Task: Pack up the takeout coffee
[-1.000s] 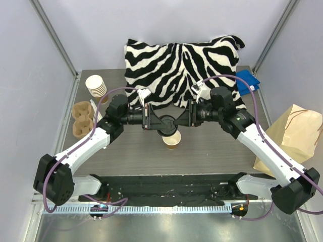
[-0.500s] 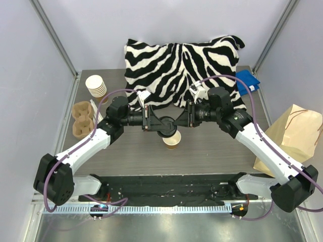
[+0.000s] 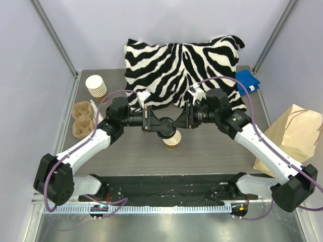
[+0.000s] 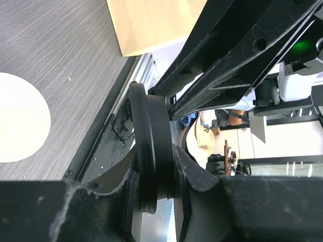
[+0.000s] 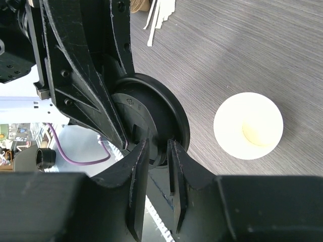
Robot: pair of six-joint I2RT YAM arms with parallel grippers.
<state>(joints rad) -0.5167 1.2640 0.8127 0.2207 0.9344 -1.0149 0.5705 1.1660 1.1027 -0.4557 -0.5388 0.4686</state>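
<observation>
A round black lid [image 3: 166,129] is held roughly flat between both grippers, just above the table's middle. My left gripper [image 3: 159,122] is shut across it; in the left wrist view the fingers [image 4: 154,169] clamp the lid [image 4: 149,126]. My right gripper [image 3: 177,121] comes from the opposite side, and its jaws [image 5: 159,151] close narrowly on the lid's rim [image 5: 151,113]. A small kraft-brown cup [image 3: 172,140] stands open and unlidded right below; it also shows in the right wrist view [image 5: 247,125]. No lidded cup is in view.
A kraft paper bag [image 3: 295,136] lies at the right edge. A stack of unlidded cups [image 3: 96,84] and a pulp cup carrier [image 3: 81,118] sit at the left. A zebra cushion [image 3: 181,63] and a blue cloth [image 3: 248,80] lie at the back.
My right gripper has edged left, closer onto the lid. The left gripper and the cup have stayed in place.
</observation>
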